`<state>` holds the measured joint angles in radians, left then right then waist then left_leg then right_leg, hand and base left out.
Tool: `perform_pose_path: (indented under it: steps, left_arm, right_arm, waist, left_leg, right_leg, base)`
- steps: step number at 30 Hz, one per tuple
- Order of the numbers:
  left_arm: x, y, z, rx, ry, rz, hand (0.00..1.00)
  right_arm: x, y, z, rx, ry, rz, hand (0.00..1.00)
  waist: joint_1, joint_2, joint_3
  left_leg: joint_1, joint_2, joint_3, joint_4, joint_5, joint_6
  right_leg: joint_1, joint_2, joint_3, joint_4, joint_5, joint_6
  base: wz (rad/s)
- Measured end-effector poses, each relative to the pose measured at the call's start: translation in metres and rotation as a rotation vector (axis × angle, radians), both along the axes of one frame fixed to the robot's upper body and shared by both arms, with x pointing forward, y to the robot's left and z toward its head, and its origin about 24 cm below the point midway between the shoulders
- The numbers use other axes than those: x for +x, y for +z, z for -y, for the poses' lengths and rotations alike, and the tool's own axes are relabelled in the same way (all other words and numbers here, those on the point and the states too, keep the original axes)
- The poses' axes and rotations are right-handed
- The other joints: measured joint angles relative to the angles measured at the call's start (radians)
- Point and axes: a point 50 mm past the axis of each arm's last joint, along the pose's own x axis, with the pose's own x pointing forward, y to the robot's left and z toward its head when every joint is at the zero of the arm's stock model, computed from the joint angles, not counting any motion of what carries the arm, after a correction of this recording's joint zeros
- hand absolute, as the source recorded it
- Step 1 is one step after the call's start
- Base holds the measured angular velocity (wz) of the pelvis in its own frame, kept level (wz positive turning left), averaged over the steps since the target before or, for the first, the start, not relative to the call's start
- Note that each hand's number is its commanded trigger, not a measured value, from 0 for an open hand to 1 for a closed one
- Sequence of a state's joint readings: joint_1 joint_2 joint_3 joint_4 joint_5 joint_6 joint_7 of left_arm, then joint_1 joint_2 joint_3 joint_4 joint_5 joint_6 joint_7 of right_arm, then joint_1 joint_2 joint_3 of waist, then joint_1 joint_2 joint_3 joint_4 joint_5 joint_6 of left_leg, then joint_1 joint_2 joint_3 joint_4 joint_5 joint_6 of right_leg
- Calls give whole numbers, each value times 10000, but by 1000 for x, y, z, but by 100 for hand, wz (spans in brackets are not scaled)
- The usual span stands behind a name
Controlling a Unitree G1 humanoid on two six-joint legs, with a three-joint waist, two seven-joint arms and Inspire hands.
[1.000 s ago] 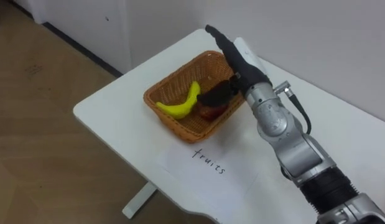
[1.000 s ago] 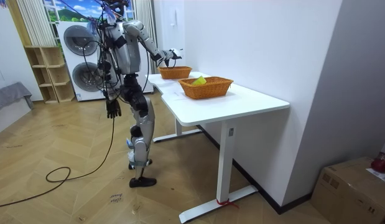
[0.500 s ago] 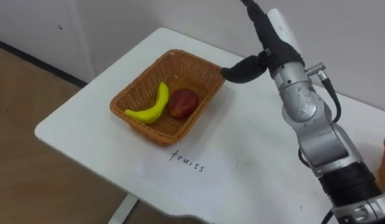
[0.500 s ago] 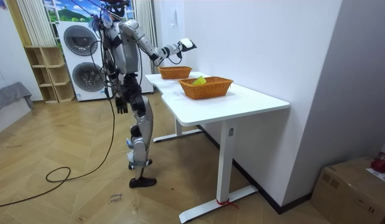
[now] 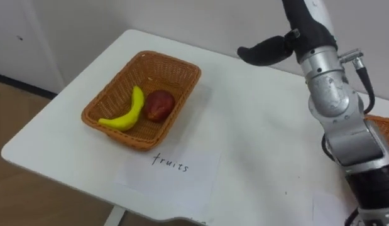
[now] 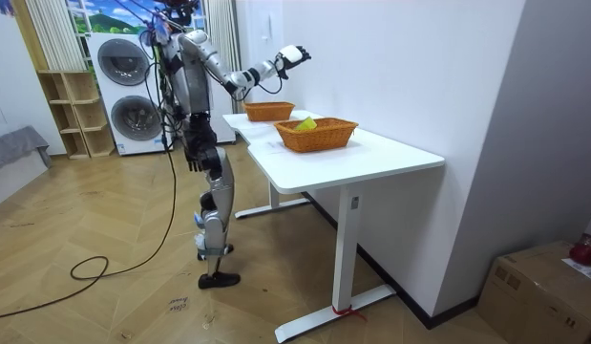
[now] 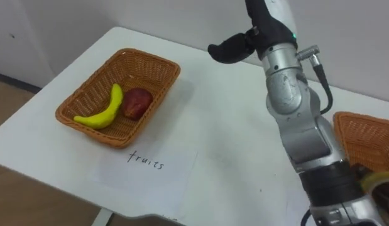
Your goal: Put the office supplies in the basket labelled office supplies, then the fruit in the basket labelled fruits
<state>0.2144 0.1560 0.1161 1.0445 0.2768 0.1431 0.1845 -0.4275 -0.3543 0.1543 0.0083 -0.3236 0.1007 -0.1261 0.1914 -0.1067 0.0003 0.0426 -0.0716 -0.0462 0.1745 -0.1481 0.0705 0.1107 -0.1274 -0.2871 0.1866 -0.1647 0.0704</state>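
A white counter (image 5: 257,144) holds a woven basket (image 5: 175,63), seen from the robot's head. The robot's right hand (image 5: 310,28) is held high above the counter. Its thumb (image 5: 263,50) sticks out to the left and the fingers run up past the top edge, seemingly straight, with nothing in their grasp. The basket sits well below and to the left of the fingers. A yellow banana (image 5: 125,113) and a red fruit (image 5: 159,105) lie in it, touching. A handwritten paper label (image 5: 194,169) lies on the counter just in front of the basket. A second basket (image 7: 364,132) sits below and to the right of the fingers, its contents too cut off to name. In the room view, the left hand (image 6: 192,161) hangs by the robot's hip. The likely risk is the arm coming down or across too low. It could catch a basket rim and shove it towards the counter's edge, or tip the fruit out.
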Motion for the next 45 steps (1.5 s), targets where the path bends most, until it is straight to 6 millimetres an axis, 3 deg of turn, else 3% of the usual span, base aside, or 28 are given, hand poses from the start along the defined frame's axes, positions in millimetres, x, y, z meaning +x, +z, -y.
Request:
perform_pose_path:
  steps: [12,14,18,21,26,35,45]
  left_arm:
    - [-19,-1,-8,90,512,-598,0]
    - [-20,-1,-7,80,520,-594,0]
    - [-20,0,-10,142,593,-469,0]
    - [-19,0,-11,157,656,-438,0]
    - [-23,1,-13,224,869,-372,0]
    - [-33,1,-12,232,894,-359,0]
    - [-41,2,-13,258,1055,-512,0]
  right_arm:
    - [-9,20,33,510,-1059,941,0]
    - [-11,22,43,554,-1410,1039,0]
    - [-17,25,62,969,-1953,1219,0]
    - [-32,26,72,888,-2326,1524,0]
    - [-45,31,92,982,-3124,2053,0]
    - [-71,28,129,1892,-5083,3014,0]
    - [-104,16,163,2218,-7105,3626,0]
  waist:
    - [-814,-20,10]
    - [-1046,-55,-14]
    - [-1177,-61,-20]
    - [-1376,-82,-56]
    - [-1813,-77,-47]
    - [-2274,-75,-18]
    - [-2693,3,-21]
  left_leg:
    - [326,327,740,-124,-138,-131]
    - [329,347,772,-125,-147,-146]
    - [358,439,958,-117,-178,-197]
    - [413,497,1025,-116,-198,-229]
    - [568,629,1344,-243,-247,-299]
    - [845,869,1888,-228,-405,-435]
    - [827,973,2101,-217,-483,-503]
  right_leg:
    - [-28,287,672,-10,113,-151]
    - [-28,318,726,-11,120,-162]
    - [-79,414,915,-23,148,-207]
    - [-104,455,965,-11,152,-213]
    - [-142,599,1353,-5,203,-295]
    - [-114,840,1742,-7,274,-410]
    - [-237,924,1720,-11,287,-441]
  base:
    - [-20]
    - [-2]
    - [-14]
    - [-7]
    - [-26]
    - [-19]
    - [-7]
